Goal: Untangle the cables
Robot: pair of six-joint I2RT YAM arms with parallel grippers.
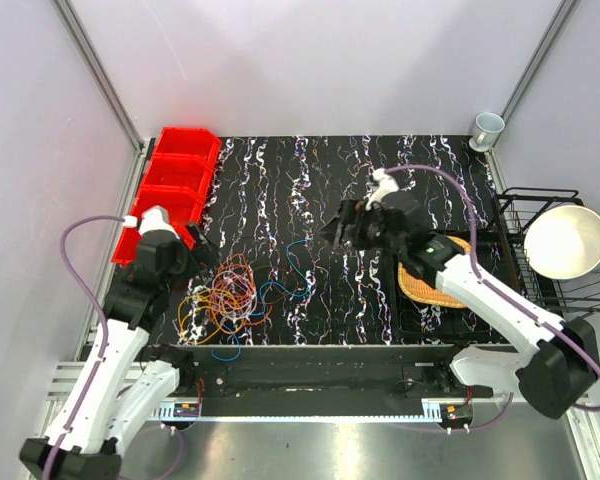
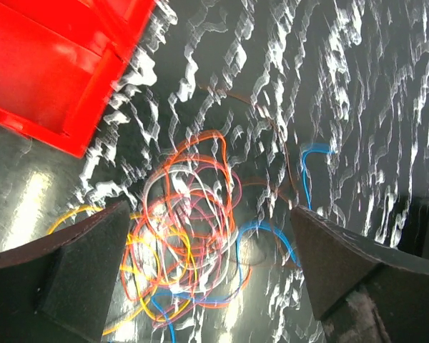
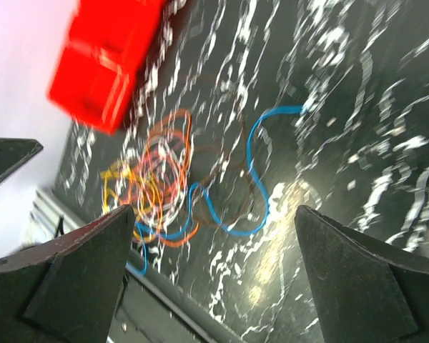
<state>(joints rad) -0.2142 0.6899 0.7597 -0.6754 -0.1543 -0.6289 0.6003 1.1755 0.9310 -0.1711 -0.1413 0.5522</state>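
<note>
The cables lie in one tangle of orange, yellow, red, whitish and blue loops on the black marbled table, near its front left. A blue cable trails out to the right of the heap. My left gripper hovers just left of and above the tangle, open, with nothing between its fingers. In the left wrist view the cables sit below the open left gripper. My right gripper hangs open over the table's middle, well apart from the heap. Its wrist view shows the cables ahead of the right gripper.
Red bins line the left edge, close behind the tangle. A woven orange dish lies under the right arm. A wire rack holding a white bowl stands at the right. A cup sits at the back right corner.
</note>
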